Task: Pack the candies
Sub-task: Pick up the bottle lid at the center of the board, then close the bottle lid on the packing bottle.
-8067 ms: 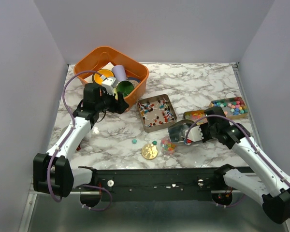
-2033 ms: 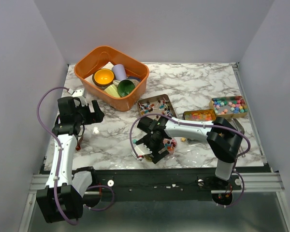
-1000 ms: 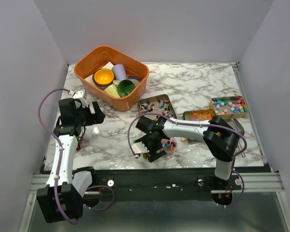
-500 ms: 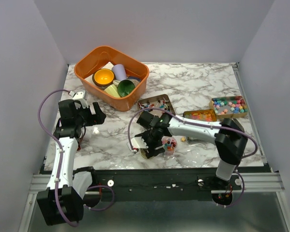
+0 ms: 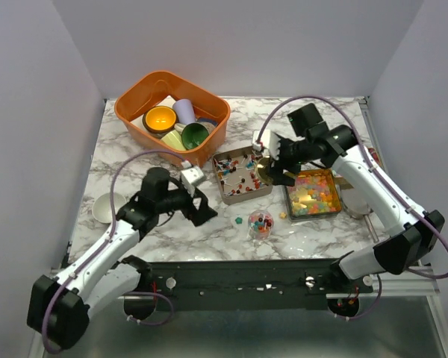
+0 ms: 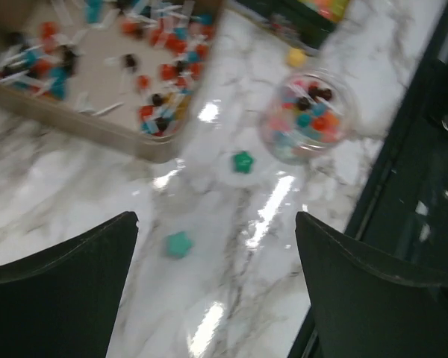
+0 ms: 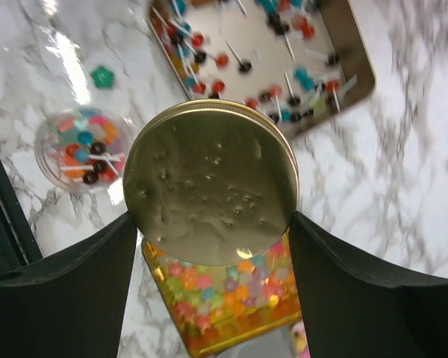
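Nearest the arm bases, a small clear jar [image 6: 278, 148] stands on the marble table [image 5: 239, 112], part-filled with mixed candies [image 6: 313, 115]. A green star-shaped sweet [image 6: 243, 161] lies loose just left of the jar, and a yellow piece [image 5: 282, 215] lies just to its right. In the left wrist view a teal piece [image 6: 178, 244] lies closer to the fingers than the star. The left gripper [image 5: 199, 210] is low over the table, left of the jar, its fingers spread wide and holding nothing. A white bowl [image 5: 104, 207] sits near the table's left edge.

At mid-table, a tan tray [image 6: 82, 121] holds small lollipops scattered over its floor. Just right of it, a gold tin [image 7: 224, 337] is filled with glossy orange, yellow and pink bits. The right gripper [image 7: 213, 216] is above the near edges of tray and tin, pinching a flat gold disc [image 7: 209, 175] by its rim.

Farthest back, an orange basket [image 5: 213, 142] holds coloured cups and bowls [image 5: 161, 118].
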{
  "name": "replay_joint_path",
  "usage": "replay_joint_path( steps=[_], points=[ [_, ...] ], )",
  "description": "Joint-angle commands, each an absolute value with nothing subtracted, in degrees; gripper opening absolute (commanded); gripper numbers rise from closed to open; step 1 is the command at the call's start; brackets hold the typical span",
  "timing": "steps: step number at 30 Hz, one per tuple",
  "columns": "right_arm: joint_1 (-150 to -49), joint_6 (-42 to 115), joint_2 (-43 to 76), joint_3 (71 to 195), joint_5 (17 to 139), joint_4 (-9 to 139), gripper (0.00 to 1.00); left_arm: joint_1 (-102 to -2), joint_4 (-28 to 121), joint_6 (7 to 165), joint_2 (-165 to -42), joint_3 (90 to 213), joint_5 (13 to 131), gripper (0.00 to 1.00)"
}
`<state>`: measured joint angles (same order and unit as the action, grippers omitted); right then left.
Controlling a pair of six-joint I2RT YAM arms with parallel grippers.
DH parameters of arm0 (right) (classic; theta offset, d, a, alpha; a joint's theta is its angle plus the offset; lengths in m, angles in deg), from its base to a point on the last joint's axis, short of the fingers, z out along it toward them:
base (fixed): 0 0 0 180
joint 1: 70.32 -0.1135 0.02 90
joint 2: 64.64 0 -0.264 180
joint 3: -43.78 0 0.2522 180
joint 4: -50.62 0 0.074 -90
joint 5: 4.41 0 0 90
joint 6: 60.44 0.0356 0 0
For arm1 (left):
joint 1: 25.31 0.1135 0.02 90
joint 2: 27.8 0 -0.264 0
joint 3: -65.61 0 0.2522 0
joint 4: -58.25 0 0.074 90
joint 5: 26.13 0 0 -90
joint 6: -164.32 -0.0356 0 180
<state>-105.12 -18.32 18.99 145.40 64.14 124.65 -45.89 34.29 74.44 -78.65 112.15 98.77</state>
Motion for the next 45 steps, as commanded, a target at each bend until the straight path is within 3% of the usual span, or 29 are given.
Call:
replay_joint_path(
  steps=[1,12,19,31,38,45],
  points=[
    [-97.74,-13.77,14.03,141.5,64.32,129.42,0.7,-64.81,41.03,71.86,-81.14,109.96,89.75,0.96],
    [-92.03,-10.69,12.52,140.68,62.4,128.18,0.7,-89.71,71.44,79.5,-93.0,98.01,62.84,0.95],
    [-89.65,-11.04,13.58,139.64,60.55,128.54,0.7,-91.31,99.18,76.79,-114.5,97.21,61.58,0.96],
    [-89.21,-16.48,13.06,135.08,57.92,130.91,0.7,-91.31,130.14,75.02,-141.42,100.21,60.0,0.98],
    [-90.0,-29.39,10.59,125.14,50.71,129.33,0.7,-91.31,131.24,76.25,-143.29,100.65,61.15,0.92],
    [-100.79,-36.53,14.72,121.62,48.59,123.37,0.7,-91.4,124.74,75.9,-141.8,101.34,60.01,0.85]
  ],
)
